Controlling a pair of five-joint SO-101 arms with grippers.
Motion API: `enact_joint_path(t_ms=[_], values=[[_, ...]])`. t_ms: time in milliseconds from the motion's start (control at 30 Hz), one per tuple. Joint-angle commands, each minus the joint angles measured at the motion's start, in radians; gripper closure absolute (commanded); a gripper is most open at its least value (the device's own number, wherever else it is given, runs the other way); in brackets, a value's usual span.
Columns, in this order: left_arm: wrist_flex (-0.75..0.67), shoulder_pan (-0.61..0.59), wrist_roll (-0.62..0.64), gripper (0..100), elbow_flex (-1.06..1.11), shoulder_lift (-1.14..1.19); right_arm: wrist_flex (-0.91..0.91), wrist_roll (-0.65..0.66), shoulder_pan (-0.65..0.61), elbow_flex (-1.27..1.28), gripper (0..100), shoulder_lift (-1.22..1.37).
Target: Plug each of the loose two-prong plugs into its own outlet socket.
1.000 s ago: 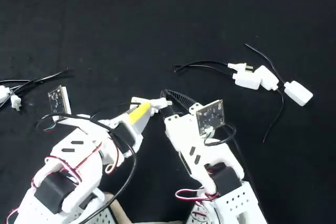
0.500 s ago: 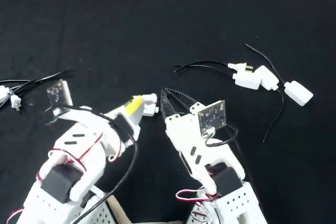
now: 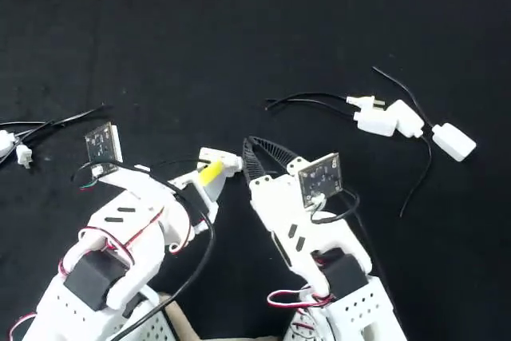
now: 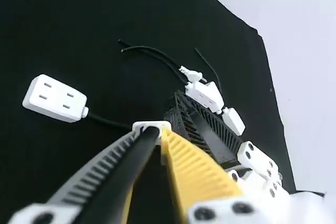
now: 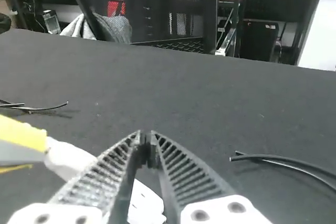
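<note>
My left gripper (image 3: 217, 167) (image 4: 156, 132), with one yellow finger, is shut on a small white plug (image 3: 227, 162) (image 4: 152, 127) whose black cable runs back between the fingers. Just beyond it in the left wrist view, a white outlet block (image 4: 55, 98) with two slot pairs lies on the black cloth. My right gripper (image 3: 251, 148) (image 5: 145, 142) sits shut and empty just right of that plug (image 5: 68, 161). Far right lie white outlet pieces (image 3: 375, 123) (image 3: 453, 141) and a two-prong plug (image 3: 363, 101) (image 4: 189, 72).
Two small white plugs (image 3: 22, 155) with black cables lie at the table's far left edge. Loose black cables (image 3: 303, 100) trail from the right-hand cluster. A black cable (image 5: 283, 161) crosses the cloth in the right wrist view.
The left arm kept its gripper and the held plug close to the right gripper's tip, and turned its wrist. The right arm stayed still.
</note>
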Motion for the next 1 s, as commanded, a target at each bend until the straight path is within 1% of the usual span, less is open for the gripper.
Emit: enact_joint_path(t_ms=[0, 67, 167, 267, 367, 467, 533, 667, 833, 967], values=[[-0.038, -0.010, 0.002, 97, -0.041, -0.006, -0.006, 0.006, -0.029, -0.022, 98.6, -0.010], [-0.075, -0.087, 0.002, 97, -0.039, -0.006, -0.003, 0.006, -0.029, -0.022, 98.6, -0.010], [-0.140, -0.199, -0.041, 97, -0.039, -0.006, 0.000, 0.006, -0.034, -0.022, 98.6, -0.010], [-0.152, -0.216, -0.046, 97, -0.039, -0.006, 0.000, 0.006, -0.035, -0.021, 98.6, -0.010], [-0.150, -0.194, -0.046, 97, -0.039, -0.006, 0.000, 0.006, -0.037, -0.021, 98.6, -0.010], [-0.109, -0.151, -0.046, 97, -0.045, -0.006, 0.006, 0.006, -0.063, -0.022, 98.6, -0.010], [-0.087, -0.160, -0.048, 97, -0.061, -0.006, 0.032, 0.025, -0.072, -0.033, 98.6, -0.010], [-0.002, -0.156, -0.061, 97, -0.113, -0.006, 0.041, 0.071, -0.095, -0.039, 98.6, -0.010], [0.124, -0.030, -0.087, 97, -0.174, -0.008, 0.040, 0.077, -0.095, -0.039, 98.6, -0.010], [0.140, 0.018, -0.086, 97, -0.170, -0.008, 0.040, 0.077, -0.091, -0.039, 98.6, -0.010]])
